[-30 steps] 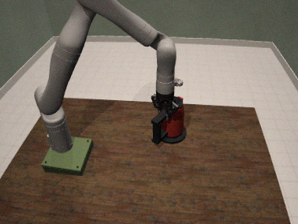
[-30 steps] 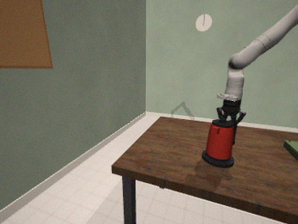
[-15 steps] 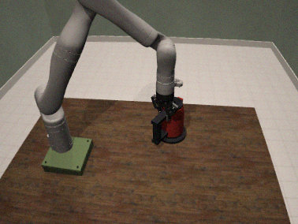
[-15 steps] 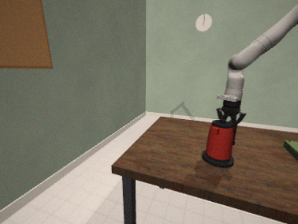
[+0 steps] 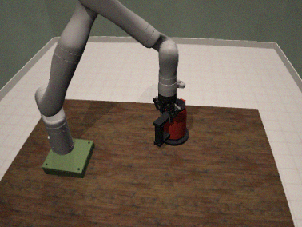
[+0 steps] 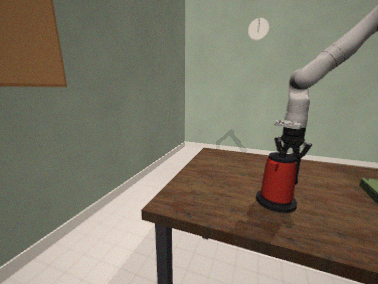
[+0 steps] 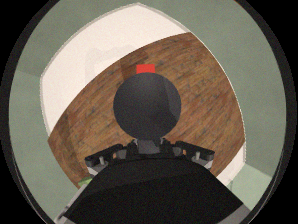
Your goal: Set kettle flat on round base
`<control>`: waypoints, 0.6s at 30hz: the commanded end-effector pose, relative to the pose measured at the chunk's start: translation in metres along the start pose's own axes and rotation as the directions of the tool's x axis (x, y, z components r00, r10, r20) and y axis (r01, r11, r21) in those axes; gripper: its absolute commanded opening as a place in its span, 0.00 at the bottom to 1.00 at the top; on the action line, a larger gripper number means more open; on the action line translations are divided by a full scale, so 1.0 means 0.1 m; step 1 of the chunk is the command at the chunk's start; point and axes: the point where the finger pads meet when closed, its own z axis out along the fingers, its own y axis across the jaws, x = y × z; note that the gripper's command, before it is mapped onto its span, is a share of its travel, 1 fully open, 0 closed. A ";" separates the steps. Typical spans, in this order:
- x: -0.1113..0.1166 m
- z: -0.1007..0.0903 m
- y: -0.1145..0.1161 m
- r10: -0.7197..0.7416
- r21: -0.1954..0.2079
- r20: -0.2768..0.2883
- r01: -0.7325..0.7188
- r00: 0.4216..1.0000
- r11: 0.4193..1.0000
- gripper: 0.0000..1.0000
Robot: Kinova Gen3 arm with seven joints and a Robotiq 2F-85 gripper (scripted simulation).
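The red kettle (image 5: 177, 121) stands upright on its dark round base (image 5: 178, 140) near the middle of the far part of the table. Its black handle (image 5: 160, 132) faces the front left. My gripper (image 5: 169, 110) comes straight down from above and is shut on the top of the kettle's handle. In the exterior view the kettle (image 6: 279, 181) sits on the base (image 6: 276, 206) with the gripper (image 6: 291, 148) at its top rear. In the wrist view I see the dark lid (image 7: 147, 106), a red bit of spout (image 7: 145, 68) and the black handle (image 7: 149, 196) between my fingers.
The arm's green mounting plate (image 5: 69, 157) sits at the table's left front; it also shows at the right edge of the exterior view (image 6: 371, 188). The table's far edge runs just behind the kettle. A tiled floor surrounds the table.
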 end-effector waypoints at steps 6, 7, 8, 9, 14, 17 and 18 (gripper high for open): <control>0.00 0.01 0.00 0.000 -0.001 -0.001 0.000 1.000 1.000 0.00; 0.00 0.01 0.00 0.000 -0.001 -0.001 0.000 1.000 1.000 0.00; 0.00 0.01 0.00 0.000 -0.001 -0.001 0.000 1.000 1.000 0.00; 0.00 0.01 0.00 0.000 -0.001 -0.001 0.000 1.000 1.000 0.00; 0.00 0.01 0.00 0.000 -0.001 -0.001 0.000 1.000 1.000 0.00; 0.00 0.01 0.00 0.000 -0.001 -0.001 0.000 1.000 1.000 0.80; 0.00 0.01 0.00 0.000 -0.001 -0.001 0.000 1.000 1.000 0.80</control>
